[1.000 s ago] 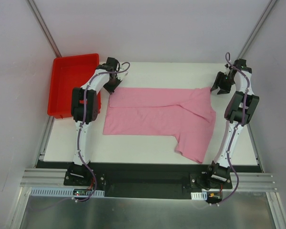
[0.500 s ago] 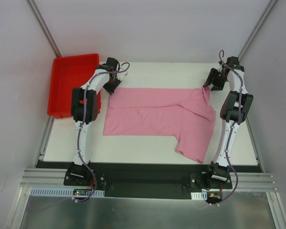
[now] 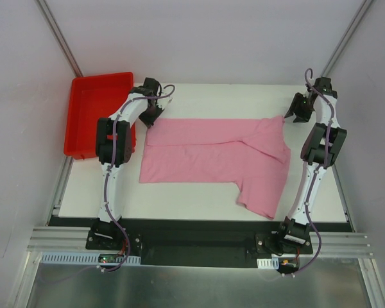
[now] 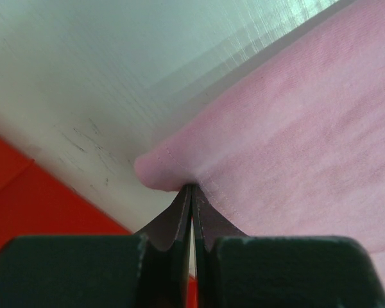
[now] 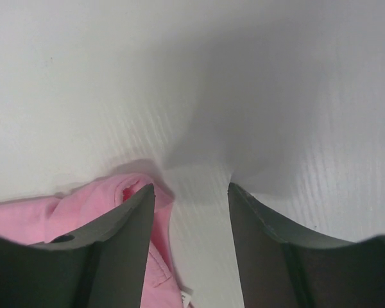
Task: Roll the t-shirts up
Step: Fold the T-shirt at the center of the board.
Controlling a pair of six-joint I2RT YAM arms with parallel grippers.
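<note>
Right wrist view: my right gripper (image 5: 191,189) is open just beside the t-shirt (image 5: 83,205) corner, left gripper (image 4: 191,192) pinches another corner, so I must center before closing.

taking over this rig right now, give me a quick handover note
Left tool: shut on the far left corner of the pink t-shirt.
Right tool: open, holding nothing, at the shirt's far right corner, with bare table between its fingers.
T-shirt: lying flat across the white table, one part trailing toward the near right. The red tray stands at the far left.
Done: shirt laid out flat, left corner pinched.
Left: right tool likely needs to grip its corner; only the far side has been folded over so far.
</note>
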